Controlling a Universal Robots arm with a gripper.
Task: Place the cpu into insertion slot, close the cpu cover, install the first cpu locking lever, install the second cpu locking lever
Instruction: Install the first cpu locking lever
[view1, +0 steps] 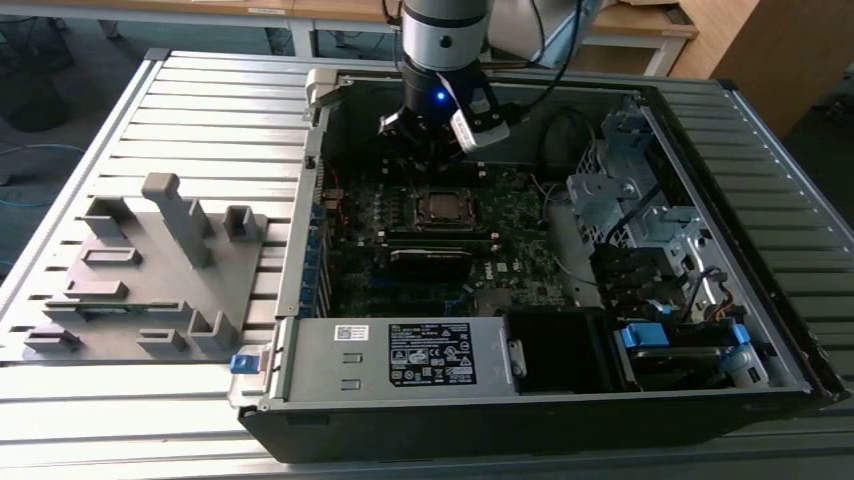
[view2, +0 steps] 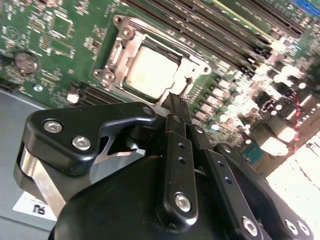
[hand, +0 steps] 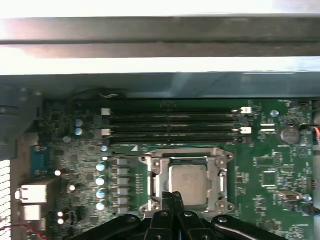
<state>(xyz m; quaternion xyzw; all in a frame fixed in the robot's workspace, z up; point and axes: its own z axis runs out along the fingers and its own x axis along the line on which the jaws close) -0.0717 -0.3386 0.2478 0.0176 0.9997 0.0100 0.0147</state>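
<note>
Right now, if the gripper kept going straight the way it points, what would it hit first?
The gripper would most likely meet the near rim of the cpu cover, right beside the seated cpu. Depth is unclear, so it could be the cpu itself.

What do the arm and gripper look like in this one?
The arm is a silver-grey round tube ending in a black wrist with a blue light. The gripper is black, built of jointed bars with silver screw heads.

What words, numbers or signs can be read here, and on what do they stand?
No text can be read.
Black label on the power supply: print too small.
Small white label beside it: too small.
White sticker in the second wrist view: blurred, partly hidden.
</note>
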